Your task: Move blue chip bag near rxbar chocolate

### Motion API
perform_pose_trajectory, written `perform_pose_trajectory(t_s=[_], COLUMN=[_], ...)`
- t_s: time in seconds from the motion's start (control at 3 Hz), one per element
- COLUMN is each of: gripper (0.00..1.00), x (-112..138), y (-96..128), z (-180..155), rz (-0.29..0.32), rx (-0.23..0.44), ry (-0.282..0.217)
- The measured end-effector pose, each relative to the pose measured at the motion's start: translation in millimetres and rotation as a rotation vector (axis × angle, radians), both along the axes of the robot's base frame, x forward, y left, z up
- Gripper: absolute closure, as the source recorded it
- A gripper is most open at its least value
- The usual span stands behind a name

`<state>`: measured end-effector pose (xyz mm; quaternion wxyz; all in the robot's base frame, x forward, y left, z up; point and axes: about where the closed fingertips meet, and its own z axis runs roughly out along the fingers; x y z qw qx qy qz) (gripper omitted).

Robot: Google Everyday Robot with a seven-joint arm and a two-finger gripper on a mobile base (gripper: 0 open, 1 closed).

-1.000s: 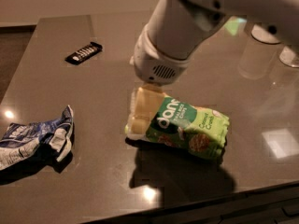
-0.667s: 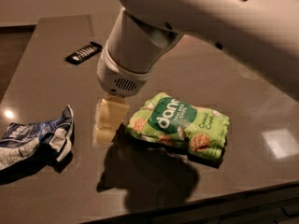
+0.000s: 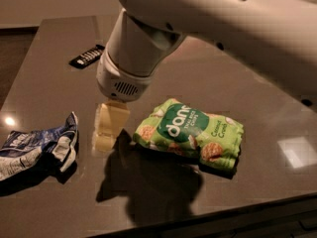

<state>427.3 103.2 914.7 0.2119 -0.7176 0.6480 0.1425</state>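
The blue chip bag (image 3: 37, 145) lies crumpled and flat on the dark table at the left edge. The rxbar chocolate (image 3: 88, 56) is a slim black bar at the far left of the table. My gripper (image 3: 106, 133) hangs from the big white arm over the table, between the blue bag and a green bag. It is a little to the right of the blue bag and does not touch it. Nothing shows between its pale fingers (image 3: 112, 120).
A puffy bright green snack bag (image 3: 190, 135) lies right of the gripper. The table's (image 3: 257, 98) front edge runs along the bottom right. The white arm (image 3: 223, 19) covers the upper right of the view.
The arm and gripper have moved left, from over the green bag's left end toward the blue chip bag. The bags and the bar have not moved.
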Motion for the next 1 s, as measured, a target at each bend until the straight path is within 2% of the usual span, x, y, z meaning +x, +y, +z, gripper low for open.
perform_pose_trajectory(t_s=[1.0], gripper=[0.00], x=[-5], y=[76], z=[-39], rz=[0.085], rx=[0.056], ry=[0.101])
